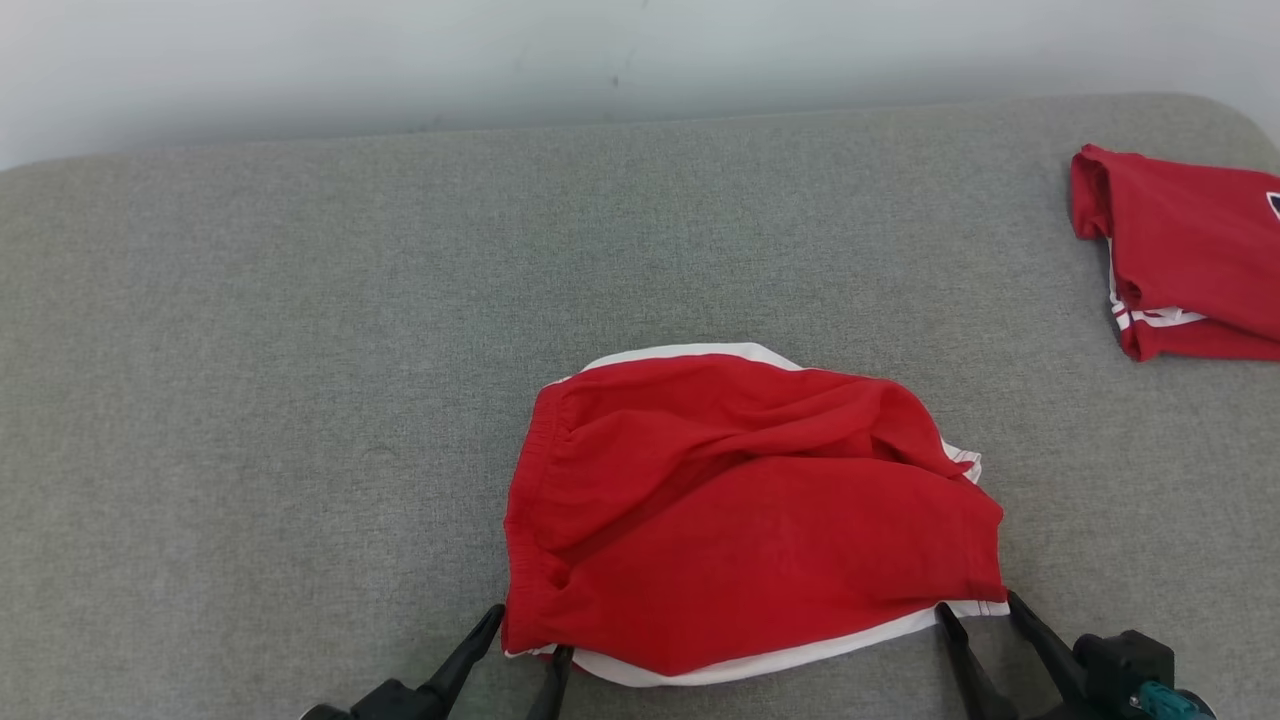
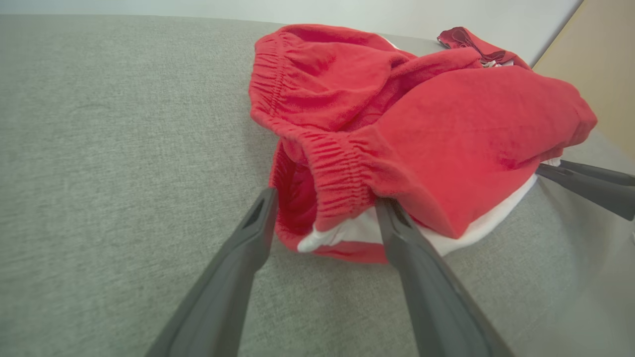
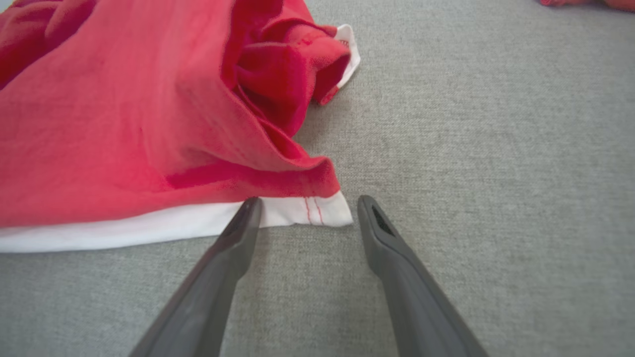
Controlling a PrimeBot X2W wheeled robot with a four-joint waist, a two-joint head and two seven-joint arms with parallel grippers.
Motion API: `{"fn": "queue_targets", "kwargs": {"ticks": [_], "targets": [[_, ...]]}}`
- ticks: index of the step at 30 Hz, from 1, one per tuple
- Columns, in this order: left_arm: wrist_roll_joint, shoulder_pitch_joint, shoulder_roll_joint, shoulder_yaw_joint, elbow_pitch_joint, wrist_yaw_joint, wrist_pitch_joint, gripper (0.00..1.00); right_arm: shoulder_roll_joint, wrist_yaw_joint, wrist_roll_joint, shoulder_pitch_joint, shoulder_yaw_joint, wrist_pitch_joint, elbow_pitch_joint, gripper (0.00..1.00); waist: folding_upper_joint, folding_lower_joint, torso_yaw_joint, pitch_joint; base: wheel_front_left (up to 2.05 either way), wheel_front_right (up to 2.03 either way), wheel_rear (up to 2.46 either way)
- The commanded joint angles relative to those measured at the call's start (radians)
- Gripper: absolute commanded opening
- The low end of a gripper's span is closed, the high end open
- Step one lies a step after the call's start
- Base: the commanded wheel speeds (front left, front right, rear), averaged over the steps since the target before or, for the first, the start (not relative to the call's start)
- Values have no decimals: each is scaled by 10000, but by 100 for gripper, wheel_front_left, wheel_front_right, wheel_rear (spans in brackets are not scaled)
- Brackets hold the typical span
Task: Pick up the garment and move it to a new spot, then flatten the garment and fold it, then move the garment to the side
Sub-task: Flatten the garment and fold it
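The garment [image 1: 750,510] is a pair of red shorts with white trim, lying rumpled on the grey cushioned surface near its front edge. My left gripper [image 1: 527,629] stands open at the garment's near left corner, its jaws on either side of the elastic waistband [image 2: 337,173], which my left gripper [image 2: 325,208] straddles in the wrist view. My right gripper [image 1: 976,604] is open at the near right corner, where my right gripper [image 3: 306,204] frames the white hem corner [image 3: 317,210]. Neither gripper holds anything.
A second red garment [image 1: 1185,250], folded, lies at the far right of the grey surface [image 1: 300,350]. A pale wall [image 1: 600,60] runs along the back. My right gripper's fingers [image 2: 590,183] appear at the right of the left wrist view.
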Motion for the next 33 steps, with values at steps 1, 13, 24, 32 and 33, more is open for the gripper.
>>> {"fn": "queue_targets", "kwargs": {"ticks": [1,13,24,32,33], "targets": [[-61,-150,11,-63,38,17,-2,100,1,-1,134,-133,153,10,147,100,-1,-1,12,33,0,0,0],[-214,60,-79,-415,-439,17,-2,0,-195,-1,811,164,610,7,-243,0,-1,-1,135,-239,0,0,0],[-29,-342,414,-185,-2116,17,-2,0,-577,-1,1431,555,362,6,-3289,0,-1,-1,-80,-240,0,0,0],[-889,-3604,1650,-764,-2001,17,-2,0,-1265,-1,2693,-2172,1134,292,-3707,0,-1,-1,-275,456,0,0,0],[-993,-4232,1851,-896,-1834,17,0,0,-1276,-1,2928,-2672,1132,465,-3642,0,-1,-1,-297,645,0,0,0]]}}
